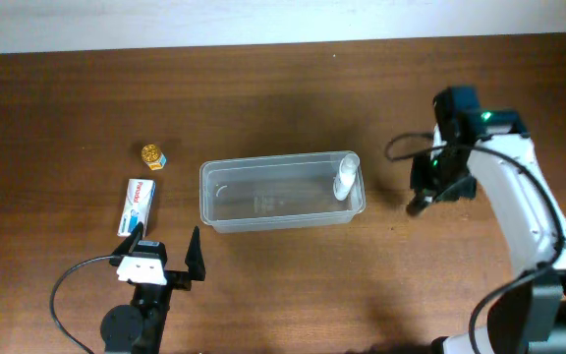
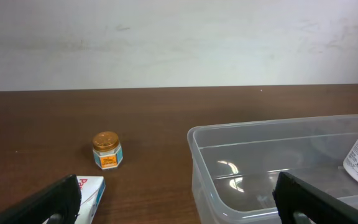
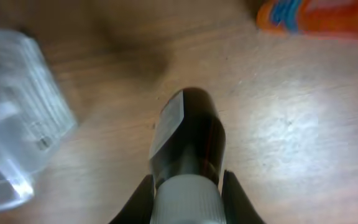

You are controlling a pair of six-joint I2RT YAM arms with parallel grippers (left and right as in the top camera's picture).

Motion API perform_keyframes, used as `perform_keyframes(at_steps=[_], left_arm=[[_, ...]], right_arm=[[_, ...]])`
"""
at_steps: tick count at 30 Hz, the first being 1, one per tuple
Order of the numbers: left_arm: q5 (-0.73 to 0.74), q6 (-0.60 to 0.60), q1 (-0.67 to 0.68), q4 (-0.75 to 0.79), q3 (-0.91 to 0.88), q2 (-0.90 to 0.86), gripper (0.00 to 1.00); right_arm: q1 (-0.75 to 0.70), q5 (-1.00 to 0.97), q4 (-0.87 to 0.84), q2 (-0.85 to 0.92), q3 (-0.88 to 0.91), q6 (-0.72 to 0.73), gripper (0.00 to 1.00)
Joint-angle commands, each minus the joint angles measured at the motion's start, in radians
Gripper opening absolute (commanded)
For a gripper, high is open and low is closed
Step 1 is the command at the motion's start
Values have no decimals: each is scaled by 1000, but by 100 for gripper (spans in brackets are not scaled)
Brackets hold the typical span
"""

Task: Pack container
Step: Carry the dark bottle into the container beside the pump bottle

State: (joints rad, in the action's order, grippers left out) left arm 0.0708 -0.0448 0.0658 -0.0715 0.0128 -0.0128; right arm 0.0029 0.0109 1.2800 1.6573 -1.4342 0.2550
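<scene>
In the middle of the table I have the clear plastic container, its long side running left to right. A white labelled bottle leans inside it at the right end.

The left fingers are near the container's front left corner. They are spread as wide as they go and hold nothing. Through the left wrist camera I look between them at the container's end wall.

Just past them a white and blue medicine box lies flat. Further back stands a small jar with a gold lid. Both are on the table to the left of the container and apart from it.

Off the container's right end, and not touching it, the right fingers are clamped tight on a dark brown bottle. It has a pale label and a whitish cap, and the grip is at the cap end. That bottle is lifted off the table. A blurred orange and blue object lies on the table beyond it.
</scene>
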Motion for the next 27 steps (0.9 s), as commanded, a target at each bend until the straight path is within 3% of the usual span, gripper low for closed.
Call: perform_keyframes(at_steps=[1, 12, 22, 27], left_arm=[[-7, 16, -4, -5, -4, 2, 99], [-7, 16, -4, -5, -4, 2, 99], [-7, 16, -4, -5, -4, 2, 99], [-7, 16, -4, -5, -4, 2, 99]], right_arm=[[-2, 9, 61, -9, -172, -16, 16], [157, 66, 144, -13, -510, -93, 17], [446, -9, 113, -13, -519, -166, 17], [525, -27, 111, -4, -513, -269, 17]])
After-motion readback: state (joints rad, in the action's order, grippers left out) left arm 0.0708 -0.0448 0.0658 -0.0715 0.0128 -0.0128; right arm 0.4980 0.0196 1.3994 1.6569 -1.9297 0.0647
